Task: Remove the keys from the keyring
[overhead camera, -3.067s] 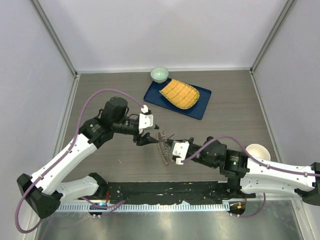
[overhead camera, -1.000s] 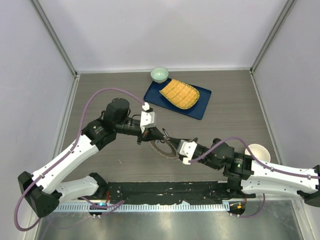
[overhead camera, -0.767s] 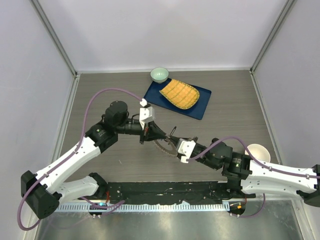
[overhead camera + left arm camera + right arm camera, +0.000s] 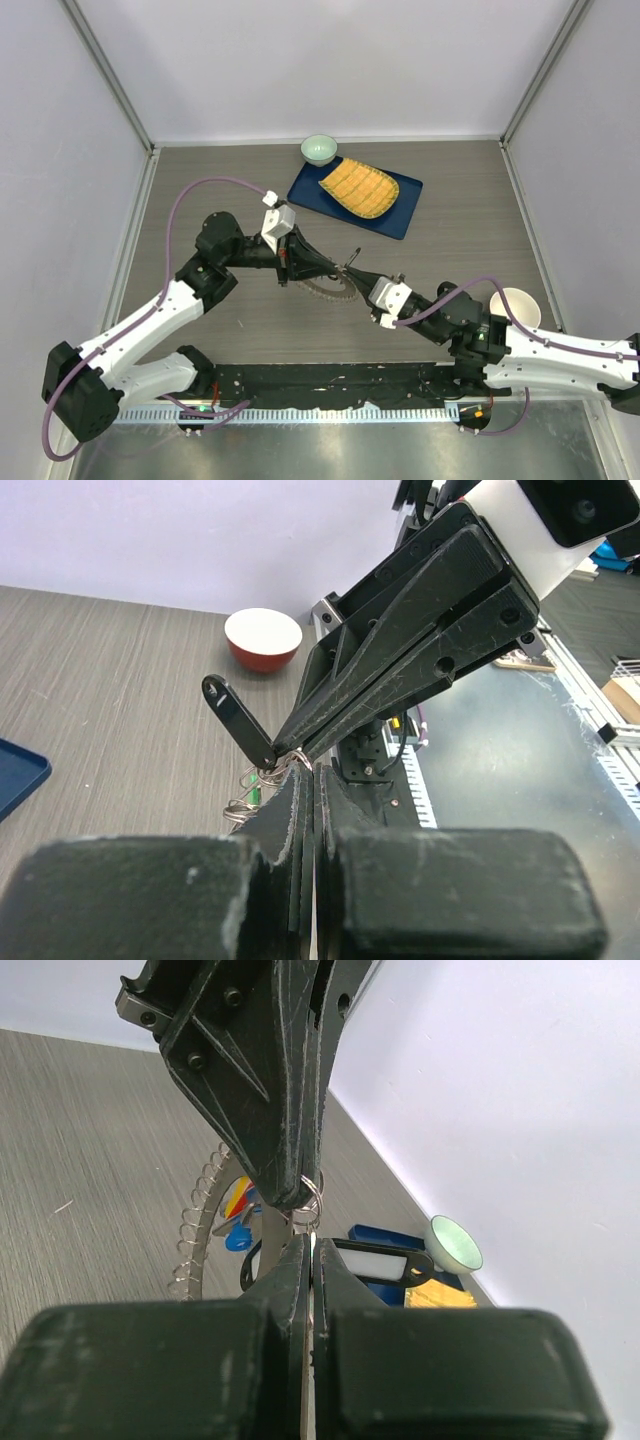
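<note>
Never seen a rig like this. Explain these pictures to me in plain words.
Two robot arms are bolted at the near edge of a table, each ending in a two-finger gripper. The overhead picture looks down on both: left arm on the left, right arm on the right. The other two pictures come from a camera on each wrist, looking along that arm's own fingers. On the table lie a green bowl, a blue tray with a yellow pad, and a white bowl. The left gripper and right gripper are both shut, tips meeting on a small wire loop of the keyring, which hangs below them, fringed with small wire loops.
</note>
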Robot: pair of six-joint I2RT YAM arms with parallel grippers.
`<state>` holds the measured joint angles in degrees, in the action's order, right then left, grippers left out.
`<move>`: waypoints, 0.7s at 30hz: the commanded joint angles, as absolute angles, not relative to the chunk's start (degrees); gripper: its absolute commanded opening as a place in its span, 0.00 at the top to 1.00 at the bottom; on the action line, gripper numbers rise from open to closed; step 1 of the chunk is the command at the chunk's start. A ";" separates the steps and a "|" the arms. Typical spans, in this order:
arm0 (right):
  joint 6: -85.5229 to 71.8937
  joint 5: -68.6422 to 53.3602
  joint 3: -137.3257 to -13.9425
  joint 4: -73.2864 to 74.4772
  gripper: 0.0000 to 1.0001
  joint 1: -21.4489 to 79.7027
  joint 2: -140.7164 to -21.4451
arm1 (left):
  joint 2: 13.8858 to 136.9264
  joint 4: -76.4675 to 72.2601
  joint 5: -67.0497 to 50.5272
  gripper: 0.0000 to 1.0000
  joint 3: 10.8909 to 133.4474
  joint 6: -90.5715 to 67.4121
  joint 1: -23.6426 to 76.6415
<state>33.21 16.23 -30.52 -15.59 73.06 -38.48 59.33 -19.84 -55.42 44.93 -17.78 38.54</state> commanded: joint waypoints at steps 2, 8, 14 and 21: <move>32.78 19.42 -30.06 -16.17 0.99 73.04 -38.58 | 58.80 -33.75 -59.85 1.00 44.82 -23.20 38.50; 32.70 19.95 -30.32 -17.75 0.99 73.04 -37.97 | 58.62 -32.35 -62.92 1.00 44.56 -21.98 38.41; 32.43 19.69 -30.06 -18.37 0.99 73.04 -36.74 | 58.18 -26.82 -65.92 1.00 44.74 -17.76 38.15; 32.34 19.43 -30.23 -18.54 0.99 73.04 -36.12 | 58.09 -23.21 -67.93 1.00 44.74 -13.81 37.53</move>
<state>32.40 15.27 -29.98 -16.62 73.56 -37.32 59.90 -23.66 -61.43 43.68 -16.40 37.67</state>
